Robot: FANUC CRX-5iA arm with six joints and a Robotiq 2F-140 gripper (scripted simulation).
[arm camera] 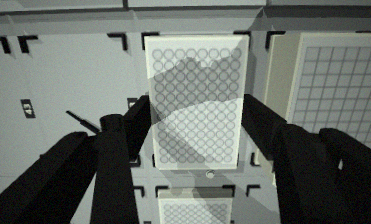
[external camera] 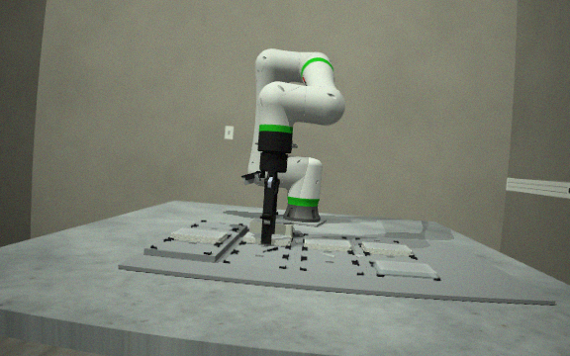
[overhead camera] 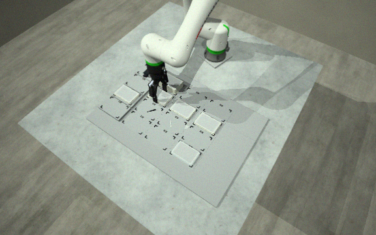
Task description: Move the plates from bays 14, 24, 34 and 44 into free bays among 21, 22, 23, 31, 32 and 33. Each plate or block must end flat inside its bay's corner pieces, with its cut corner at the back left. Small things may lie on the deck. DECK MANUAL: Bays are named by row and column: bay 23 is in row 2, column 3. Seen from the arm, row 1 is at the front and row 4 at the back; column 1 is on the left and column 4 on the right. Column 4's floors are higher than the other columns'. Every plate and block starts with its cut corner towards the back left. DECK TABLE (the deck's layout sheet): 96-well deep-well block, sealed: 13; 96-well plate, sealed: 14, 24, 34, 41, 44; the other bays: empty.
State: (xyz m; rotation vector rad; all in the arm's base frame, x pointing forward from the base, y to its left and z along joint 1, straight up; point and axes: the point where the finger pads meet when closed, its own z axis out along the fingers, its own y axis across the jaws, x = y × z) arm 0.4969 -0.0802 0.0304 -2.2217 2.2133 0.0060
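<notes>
the gripper [arm camera: 195, 130] is clamped on a sealed 96-well plate [arm camera: 196, 75], its 2 fingers pressing the plate's long sides at 9 and 3 o'clock, standing about half open because the plate fills the gap. in the top view the plate [overhead camera: 165, 96] sits low over a bay in the deck's [overhead camera: 214, 183] middle columns, just at 9 o'clock of 2 more plates [overhead camera: 183, 109] in a row; the deep-well block [arm camera: 336, 85] lies just at 3 o'clock in the wrist view.

judged from this, the step is seating the plate. do it well by lowering straight, keeping the plate level and square to the black corner pieces [arm camera: 118, 37], and letting go only once it rests flat. a thin dark stick [overhead camera: 151, 111] lies loose at 9 o'clock in the wrist view; keep clear of it.
</notes>
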